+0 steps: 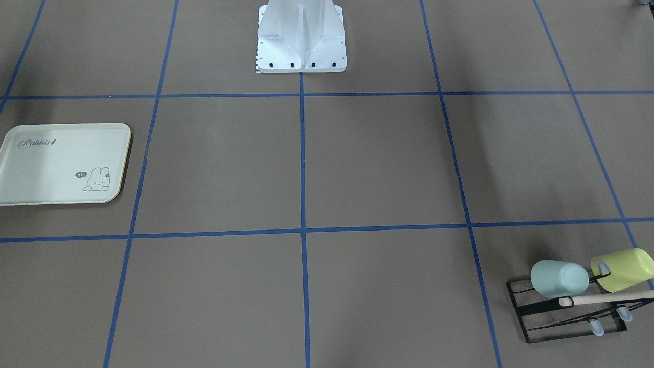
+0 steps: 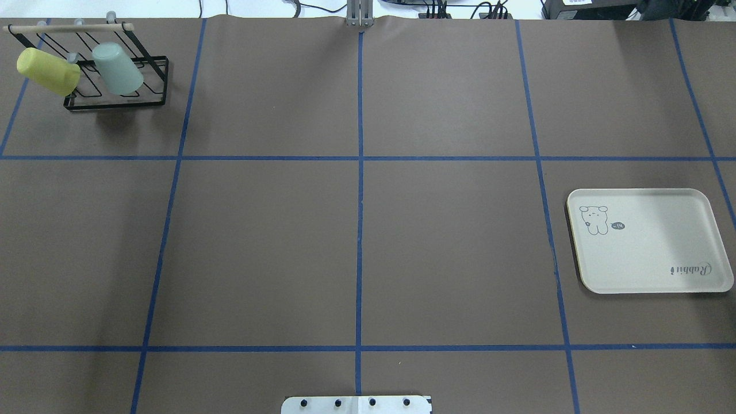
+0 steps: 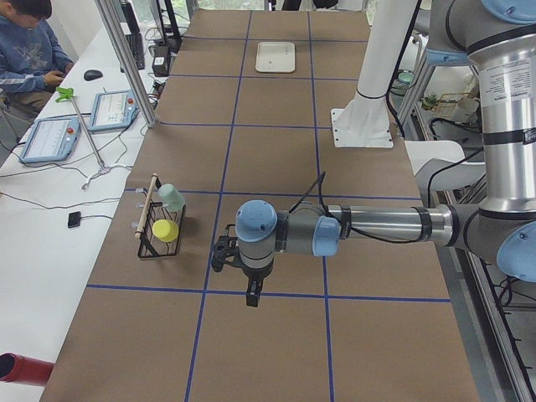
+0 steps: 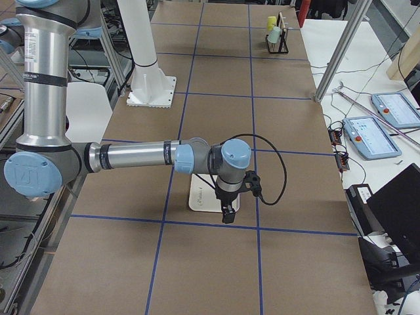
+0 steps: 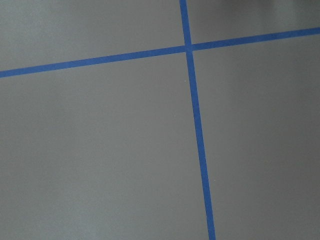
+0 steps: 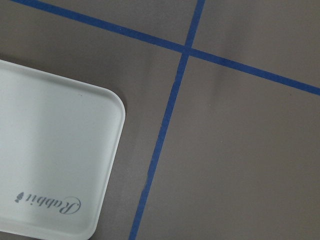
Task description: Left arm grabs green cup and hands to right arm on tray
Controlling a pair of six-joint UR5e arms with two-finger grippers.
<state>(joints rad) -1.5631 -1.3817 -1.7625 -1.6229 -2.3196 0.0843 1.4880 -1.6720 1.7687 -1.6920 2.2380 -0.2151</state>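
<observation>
Green cup (image 1: 558, 278) hangs tilted on the rack (image 2: 115, 106), untouched. The left end effector (image 3: 254, 297), its opening impossible to tell from here, should probably grip the side and draw it off along the peg.

I'm seeing the right gripper (image 4: 227, 211) hanging above the five o'clock edge of the tray (image 4: 199, 201), the green cup (image 4: 276, 34) sitting far off near twelve o'clock.

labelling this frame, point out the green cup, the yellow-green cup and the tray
green cup (image 2: 118, 69), overhead exterior view, middle of its side wall
yellow-green cup (image 2: 49, 72), overhead exterior view, middle of its side wall
tray (image 2: 650, 253), overhead exterior view, bare centre of its surface
</observation>
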